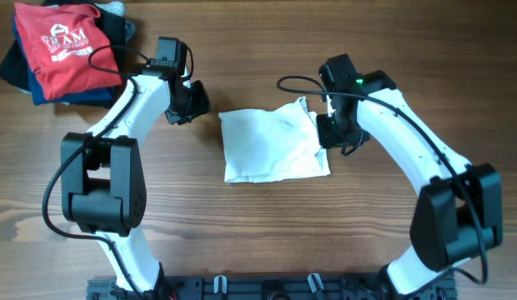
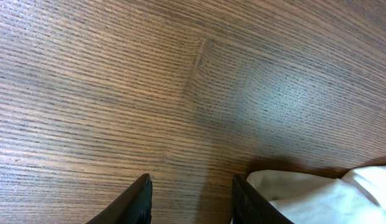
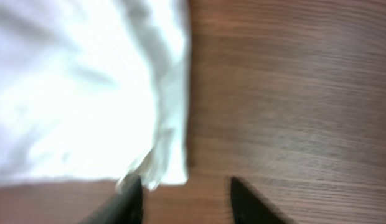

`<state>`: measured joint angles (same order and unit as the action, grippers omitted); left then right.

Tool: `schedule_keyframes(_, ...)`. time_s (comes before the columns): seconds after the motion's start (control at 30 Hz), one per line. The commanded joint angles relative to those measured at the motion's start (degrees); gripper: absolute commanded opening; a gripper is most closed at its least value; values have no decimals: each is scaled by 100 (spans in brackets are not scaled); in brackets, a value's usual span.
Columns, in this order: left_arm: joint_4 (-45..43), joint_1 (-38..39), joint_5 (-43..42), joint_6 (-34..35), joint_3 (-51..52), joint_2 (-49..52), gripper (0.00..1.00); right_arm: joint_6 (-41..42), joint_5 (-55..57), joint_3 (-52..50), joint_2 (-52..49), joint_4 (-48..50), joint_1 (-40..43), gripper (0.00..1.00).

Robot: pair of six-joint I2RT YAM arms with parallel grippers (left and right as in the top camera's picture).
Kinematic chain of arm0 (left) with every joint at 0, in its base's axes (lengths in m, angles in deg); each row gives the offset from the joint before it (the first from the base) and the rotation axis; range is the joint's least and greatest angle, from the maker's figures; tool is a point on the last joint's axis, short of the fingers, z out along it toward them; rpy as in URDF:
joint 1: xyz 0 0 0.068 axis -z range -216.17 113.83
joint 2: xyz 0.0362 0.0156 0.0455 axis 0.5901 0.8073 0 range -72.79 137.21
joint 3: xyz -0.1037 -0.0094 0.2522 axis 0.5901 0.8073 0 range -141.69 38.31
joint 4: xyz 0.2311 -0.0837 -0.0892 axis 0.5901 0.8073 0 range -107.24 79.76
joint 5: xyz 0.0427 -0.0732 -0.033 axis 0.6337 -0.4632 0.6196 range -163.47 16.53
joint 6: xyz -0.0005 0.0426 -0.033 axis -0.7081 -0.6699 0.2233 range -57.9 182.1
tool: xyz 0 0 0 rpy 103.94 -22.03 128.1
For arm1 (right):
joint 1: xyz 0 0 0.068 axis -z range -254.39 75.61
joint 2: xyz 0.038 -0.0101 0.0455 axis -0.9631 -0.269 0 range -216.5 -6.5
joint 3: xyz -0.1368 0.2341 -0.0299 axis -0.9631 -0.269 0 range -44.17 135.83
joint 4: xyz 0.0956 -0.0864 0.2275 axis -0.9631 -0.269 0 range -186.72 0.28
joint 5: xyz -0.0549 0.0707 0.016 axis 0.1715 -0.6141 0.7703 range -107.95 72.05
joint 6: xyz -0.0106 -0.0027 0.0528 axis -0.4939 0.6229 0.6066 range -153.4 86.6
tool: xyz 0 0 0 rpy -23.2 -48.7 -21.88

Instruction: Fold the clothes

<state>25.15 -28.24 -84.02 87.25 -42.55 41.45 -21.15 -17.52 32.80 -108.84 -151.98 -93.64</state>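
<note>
The clothes are a white T-shirt (image 1: pixel 273 146) lying folded into a rough rectangle at the middle of the table, its upper right corner puckered. My left gripper (image 1: pixel 194 102) hovers just off the shirt's upper left corner. In the left wrist view this gripper (image 2: pixel 192 193) is open over bare wood, with the white cloth (image 2: pixel 317 199) outside its right finger. My right gripper (image 1: pixel 329 133) is at the shirt's right edge. Its wrist view shows the gripper (image 3: pixel 183 196) open over wood, and a corner of the shirt (image 3: pixel 87 87) lies against its left finger (image 3: pixel 127 202).
A red T-shirt (image 1: pixel 62 46) with white print lies on a pile of dark navy garments (image 1: pixel 17 71) at the back left corner. A black rail (image 1: pixel 267 287) runs along the table's front edge between the two arm bases.
</note>
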Motion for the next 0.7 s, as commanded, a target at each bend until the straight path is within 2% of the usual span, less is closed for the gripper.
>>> schedule_keyframes(0.0, -17, 11, -48, -72, -79, 52, 41, -337, -575, -133, 114, -57, -120, 54)
schedule_keyframes(0.17, -15, 11, -48, -72, -81, 52, 41, -262, -1014, -774, 55, 595, -317, 53)
schedule_keyframes(0.23, -15, 11, -50, -72, -79, 52, 41, -138, -986, -1064, 55, 1084, -341, 49)
schedule_keyframes(0.33, 0, 11, -50, -72, -81, 52, 41, 358, -590, -1467, 55, 1576, -341, 31)
schedule_keyframes(0.37, 7, 11, -50, -72, -81, 52, 41, 501, -387, -1478, 55, 1499, -341, 10)
schedule_keyframes(0.4, 9, 11, -50, -72, -81, 52, 41, 619, -308, -1471, 63, 1327, -341, 4)
schedule_keyframes(0.47, 9, 11, -50, -74, -79, 52, 41, 612, -402, -1425, 103, 761, -341, 4)
schedule_keyframes(0.53, 7, 11, -48, -74, -81, 52, 41, 586, -35, -1427, 127, 76, -337, 7)
schedule_keyframes(0.6, 4, 11, -50, -74, -81, 52, 41, 765, 782, -1473, 125, 212, -337, 10)
schedule_keyframes(0.63, 9, 11, -50, -72, -81, 52, 41, 767, 953, -1473, 114, 424, -334, 18)
schedule_keyframes(0.67, 33, 11, -50, -72, -81, 52, 41, 780, 992, -1473, 109, 658, -334, 35)
